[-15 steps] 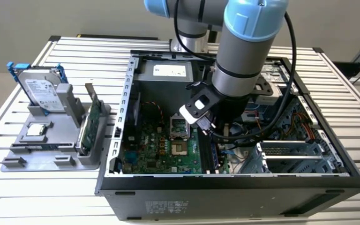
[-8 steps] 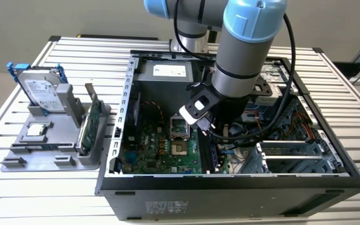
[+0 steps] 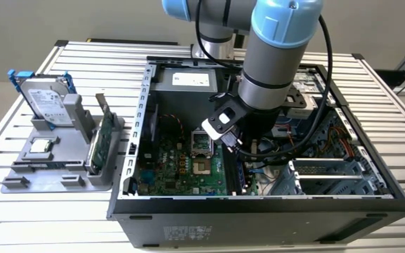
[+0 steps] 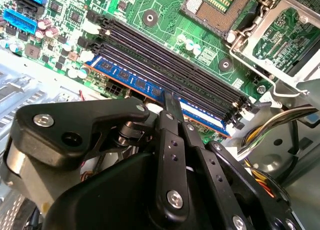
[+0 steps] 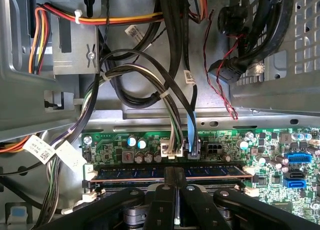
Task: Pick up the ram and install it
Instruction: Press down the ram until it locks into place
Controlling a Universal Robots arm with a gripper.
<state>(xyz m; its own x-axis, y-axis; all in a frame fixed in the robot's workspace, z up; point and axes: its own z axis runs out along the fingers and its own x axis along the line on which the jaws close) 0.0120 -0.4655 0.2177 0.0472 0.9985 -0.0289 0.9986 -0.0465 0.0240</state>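
The ram [image 4: 131, 78] is a slim stick with blue-labelled chips, standing on edge in a slot on the green motherboard [image 4: 165, 4], beside three black slots [image 4: 165, 57]. In the first wrist view the ram [image 5: 125, 173] runs level along the board's edge. My gripper [image 4: 172, 103] is shut, its two fingers pressed together with their tips on the middle of the ram's top edge. The first wrist view shows the gripper [image 5: 176, 176] with its fingers side by side along the stick's length. In the exterior view the arm [image 3: 273, 63] reaches down into the open computer case [image 3: 259, 203].
Bundles of cables [image 5: 165, 89] hang just beyond the ram. An open processor socket [image 4: 220, 4] lies past the black slots. At the exterior view's left, a grey holder [image 3: 19, 182] carries a hard drive [image 3: 48, 103], a green card [image 3: 103, 142] and a chip [image 3: 42, 146].
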